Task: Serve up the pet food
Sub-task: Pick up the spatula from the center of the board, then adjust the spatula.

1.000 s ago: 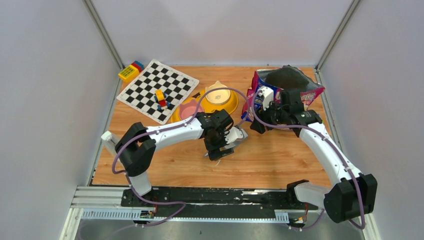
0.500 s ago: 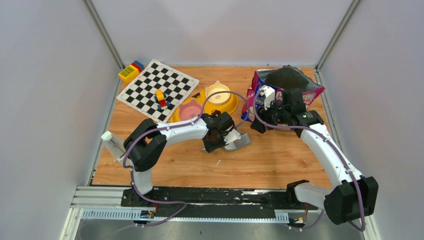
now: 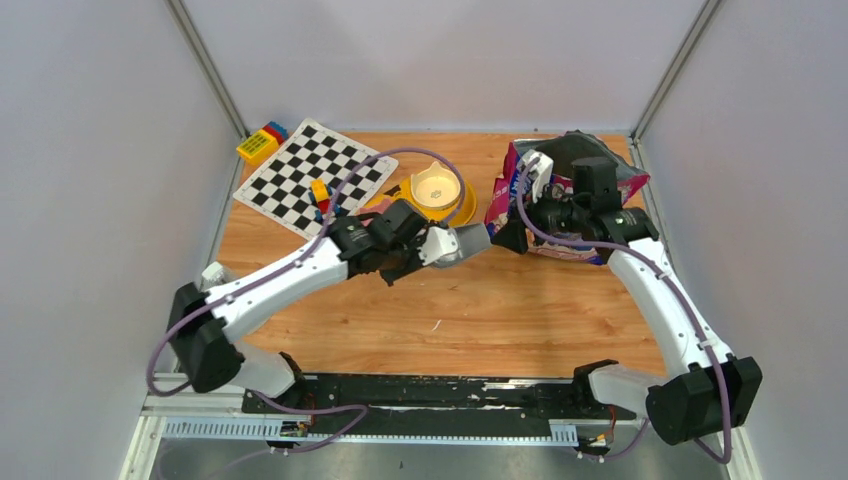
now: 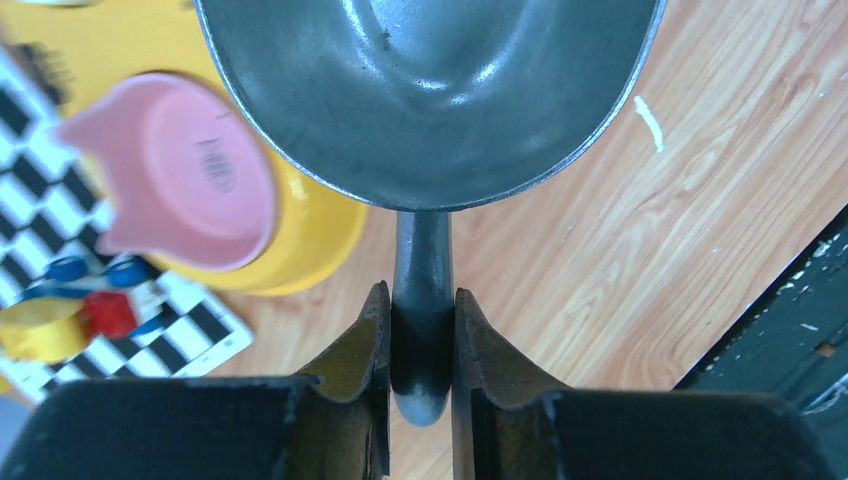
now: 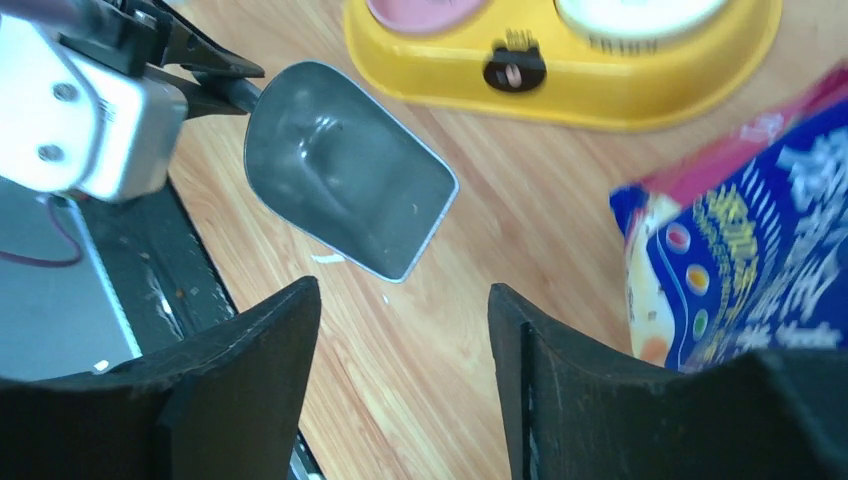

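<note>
Counting what is in view: one grey scoop [image 3: 468,240], one yellow feeder [image 3: 466,210] with two bowls (one pink [image 4: 180,180], one white [image 3: 437,187]), one blue-and-pink bag [image 3: 505,200], one chessboard [image 3: 300,170], one stack of toy bricks [image 3: 262,140] at the far left corner and one small toy [image 3: 321,196] on the board. Two arms reach in, the left arm [image 3: 300,270] and the right arm [image 3: 660,290].

The left jaws are clamped on the scoop's thin handle. The right jaws stand apart with nothing between them, hanging between the scoop and the bag.

The pet food [image 3: 575,152] is in the bag, a dark mass in its open mouth; single pellets cannot be made out. The bag stands in the far right corner, close to the tabletop's right edge, mouth upward.

The scoop's hollow is empty. Its long axis runs left to right, handle to the left, mouth toward the bag. The feeder lies just behind it.

Open wood spreads across the near half of the tabletop — the widest room for moving.
</note>
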Controlling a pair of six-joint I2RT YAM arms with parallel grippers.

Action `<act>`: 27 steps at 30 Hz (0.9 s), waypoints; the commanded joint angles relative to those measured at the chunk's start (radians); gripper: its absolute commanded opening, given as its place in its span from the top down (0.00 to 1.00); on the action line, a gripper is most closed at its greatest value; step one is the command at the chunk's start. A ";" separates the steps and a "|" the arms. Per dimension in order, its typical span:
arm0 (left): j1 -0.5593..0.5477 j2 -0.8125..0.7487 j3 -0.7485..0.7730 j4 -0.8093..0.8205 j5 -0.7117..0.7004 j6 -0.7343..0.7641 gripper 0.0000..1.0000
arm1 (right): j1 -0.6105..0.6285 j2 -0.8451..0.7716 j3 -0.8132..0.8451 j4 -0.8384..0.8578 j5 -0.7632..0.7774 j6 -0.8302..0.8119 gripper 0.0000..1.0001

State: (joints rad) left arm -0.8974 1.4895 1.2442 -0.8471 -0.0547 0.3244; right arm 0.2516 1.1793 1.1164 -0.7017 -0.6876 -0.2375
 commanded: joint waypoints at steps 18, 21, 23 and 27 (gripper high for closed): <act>0.036 -0.272 -0.043 0.008 -0.097 0.079 1.00 | 0.027 0.301 0.323 -0.068 -0.294 0.217 0.31; 0.038 -0.275 -0.043 0.011 -0.086 0.076 1.00 | 0.047 0.313 0.299 -0.067 -0.288 0.212 0.31; 0.038 -0.270 -0.041 0.010 -0.084 0.073 1.00 | 0.058 0.342 0.301 -0.067 -0.306 0.219 0.31; 0.040 -0.260 -0.028 0.006 -0.081 0.070 1.00 | 0.117 0.404 0.317 -0.072 -0.308 0.225 0.31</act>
State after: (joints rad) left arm -0.8631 1.2552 1.1763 -0.8776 -0.1474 0.4023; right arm 0.3187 1.5291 1.4197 -0.7677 -0.9691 -0.0231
